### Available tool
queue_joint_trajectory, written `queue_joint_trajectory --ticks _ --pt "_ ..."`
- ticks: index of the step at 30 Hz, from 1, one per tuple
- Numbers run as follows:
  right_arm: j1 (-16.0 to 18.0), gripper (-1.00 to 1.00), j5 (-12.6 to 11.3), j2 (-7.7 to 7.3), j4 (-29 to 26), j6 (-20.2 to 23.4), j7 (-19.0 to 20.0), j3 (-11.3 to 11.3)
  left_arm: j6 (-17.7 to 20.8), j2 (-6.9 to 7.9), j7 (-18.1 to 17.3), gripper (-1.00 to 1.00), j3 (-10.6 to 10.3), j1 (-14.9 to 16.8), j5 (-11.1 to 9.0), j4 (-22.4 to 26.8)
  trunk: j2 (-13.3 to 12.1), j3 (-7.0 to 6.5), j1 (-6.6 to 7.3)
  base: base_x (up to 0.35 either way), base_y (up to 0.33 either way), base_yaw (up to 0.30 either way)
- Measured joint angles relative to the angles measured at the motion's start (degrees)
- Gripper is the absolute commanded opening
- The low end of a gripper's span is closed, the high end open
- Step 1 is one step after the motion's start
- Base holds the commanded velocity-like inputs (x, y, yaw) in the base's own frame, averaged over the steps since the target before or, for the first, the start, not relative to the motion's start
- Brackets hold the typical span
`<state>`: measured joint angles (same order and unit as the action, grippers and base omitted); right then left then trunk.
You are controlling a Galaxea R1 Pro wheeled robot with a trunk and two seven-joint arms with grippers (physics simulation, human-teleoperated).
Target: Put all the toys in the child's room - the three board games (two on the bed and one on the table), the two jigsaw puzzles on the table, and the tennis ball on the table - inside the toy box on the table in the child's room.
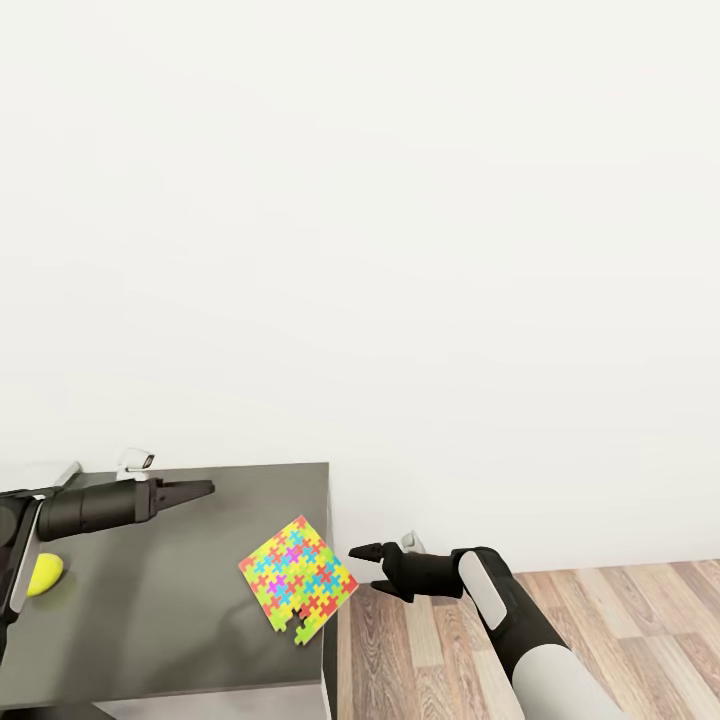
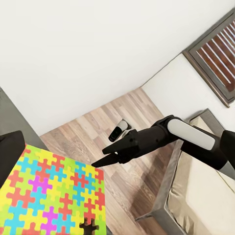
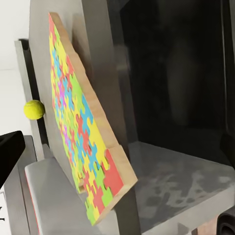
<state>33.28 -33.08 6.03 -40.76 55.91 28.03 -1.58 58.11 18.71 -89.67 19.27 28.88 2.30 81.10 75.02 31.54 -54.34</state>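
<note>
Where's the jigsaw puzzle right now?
In the head view, the jigsaw puzzle lies flat on the dark table, at its right edge with a corner overhanging, just left of the right tool.

Bright, even, diffuse light; my white wall [image 1: 400, 220] renders nearly blown out. Soft shadows lie under the jigsaw puzzle [image 1: 298, 579] and tennis ball [image 1: 45, 574] on the dark table [image 1: 170, 630]. The right wrist view's recess is dim, possibly underexposed. Focus is sharp.

The left arm [image 1: 60, 510] partly hides the tennis ball [image 1: 45, 575], frame-cut table [image 1: 150, 640]
</note>
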Motion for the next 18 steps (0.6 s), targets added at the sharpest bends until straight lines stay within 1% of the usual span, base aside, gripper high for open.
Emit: queue_joint_trajectory --ticks 3,9,18 --pt "0.0 1.00 0.0 0.02 0.0 0.0 0.0 0.0 0.0 0.00 0.0 1.00 0.0 0.0 0.0 0.0 0.0 0.00 0.00 -0.023 0.019 0.000" --pt "0.0 1.00 0.0 0.01 0.0 0.0 0.1 0.0 0.0 -0.03 0.0 1.00 -0.1 0.0 0.0 0.0 0.0 0.00 -0.01 -0.113 0.104 0.000" --pt "0.0 1.00 0.0 0.00 0.0 0.0 0.2 0.0 0.0 -0.07 0.0 1.00 0.1 0.0 0.0 -0.2 0.0 0.00 0.00 -0.014 0.013 0.000"
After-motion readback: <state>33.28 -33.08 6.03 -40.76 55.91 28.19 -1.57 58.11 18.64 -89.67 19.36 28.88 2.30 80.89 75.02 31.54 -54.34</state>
